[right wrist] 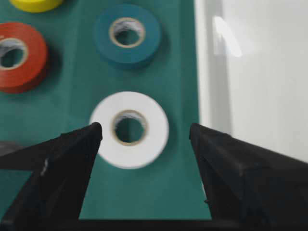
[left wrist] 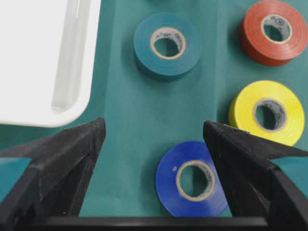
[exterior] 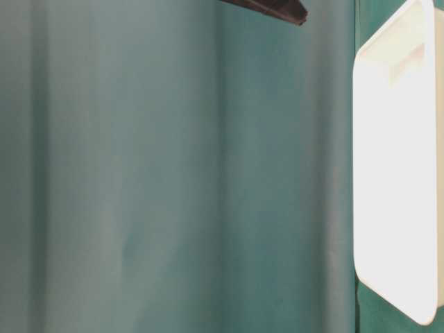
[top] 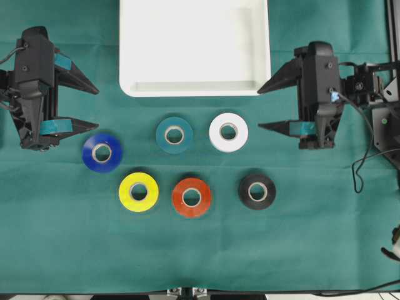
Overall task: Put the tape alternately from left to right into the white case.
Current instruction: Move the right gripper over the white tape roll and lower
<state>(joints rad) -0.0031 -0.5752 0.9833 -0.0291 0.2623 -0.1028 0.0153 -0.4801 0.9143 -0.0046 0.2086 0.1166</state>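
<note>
Six tape rolls lie flat on the green cloth: blue (top: 102, 164), teal (top: 174, 147), white (top: 229, 145), yellow (top: 139, 205), orange-red (top: 192, 211) and black (top: 257, 204). The white case (top: 194, 87) sits behind them, with nothing in it. My left gripper (top: 97, 109) stands open at the left. In its wrist view the blue roll (left wrist: 168, 185) lies low between the fingers, close to the right one, untouched. My right gripper (top: 260, 109) stands wide open at the right. The white roll (right wrist: 154, 134) lies just ahead of its fingertips, with the case wall (right wrist: 207, 72) beside it.
The green cloth (top: 62, 237) covers the table to its front edge. Cables (top: 359, 169) and a frame stand at the far right. The table-level view shows only cloth, the case (exterior: 395, 173) and a dark finger tip (exterior: 277, 8).
</note>
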